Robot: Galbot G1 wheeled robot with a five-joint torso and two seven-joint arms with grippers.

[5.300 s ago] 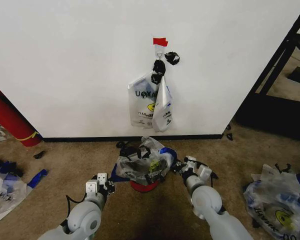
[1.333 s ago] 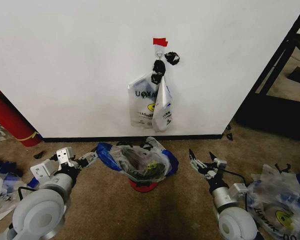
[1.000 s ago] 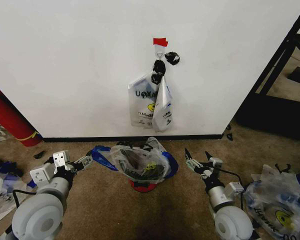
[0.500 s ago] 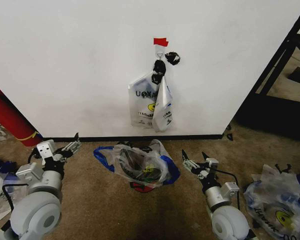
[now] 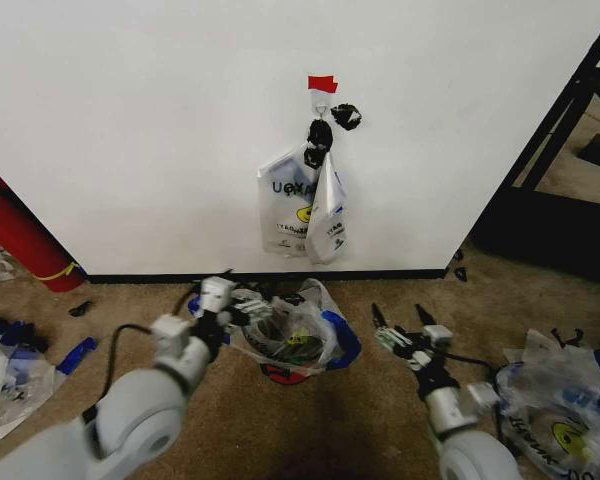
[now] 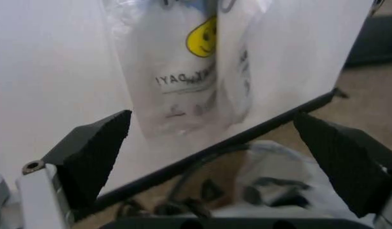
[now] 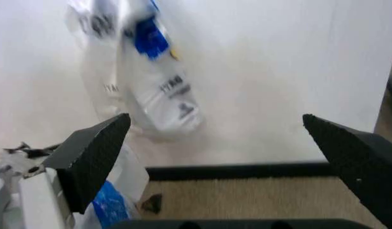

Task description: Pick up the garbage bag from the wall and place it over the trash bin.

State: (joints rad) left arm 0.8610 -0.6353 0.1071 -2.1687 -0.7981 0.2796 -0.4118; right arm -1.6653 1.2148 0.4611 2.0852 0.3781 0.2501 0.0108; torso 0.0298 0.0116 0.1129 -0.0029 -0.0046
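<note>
tucking the thin see-through garbage bag with blue handles and a yellow round logo [image 5: 298, 333] evenly around the rim looks like the step in hand. the bag already sits draped over the small round black trash bin with a red bottom band [image 5: 285, 372], on the carpet just below the plain white wall with a black baseboard [image 5: 130, 140]. the left tool [image 5: 242, 304] is at the bag's left edge, fingers apart in its wrist view. it should pinch only the film and pull outward gently, since thin plastic tears and the light bin could tip. the right tool [image 5: 400, 320] is moving, open, near the bag's right side. the bin holds only the crumpled bag. other see-through printed bags [image 5: 305, 205] hang from the small wall hook [image 5: 320, 103].
</note>
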